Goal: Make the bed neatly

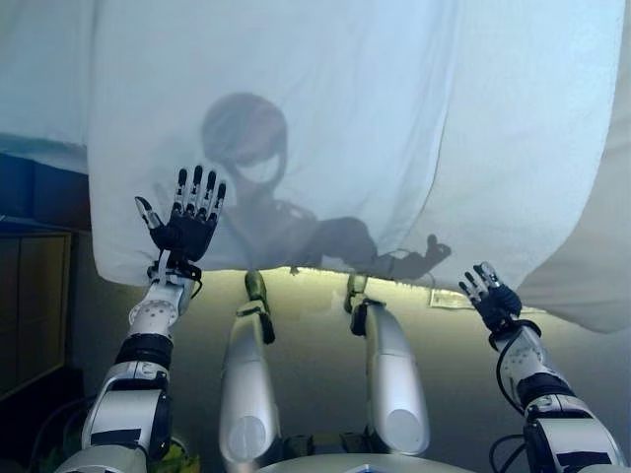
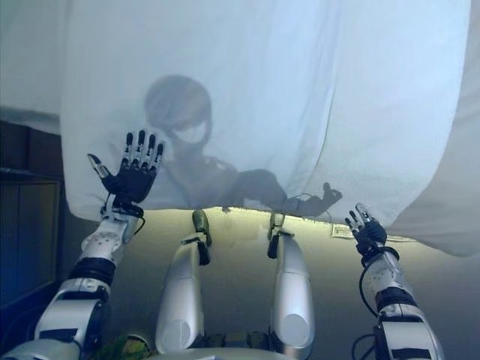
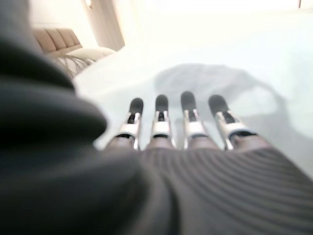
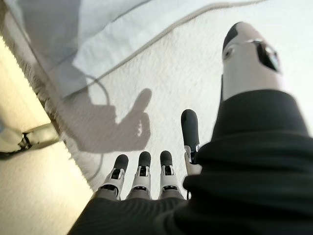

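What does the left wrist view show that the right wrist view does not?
Only the left wrist view shows a beige padded headboard and a pillow past the pale blue sheet, with the left hand held over the sheet, its fingers straight.

Only the right wrist view shows the sheet's edge lying on the white mattress top, and the yellowish floor below.

Both show their own hand open and holding nothing; the right hand is beside the mattress.
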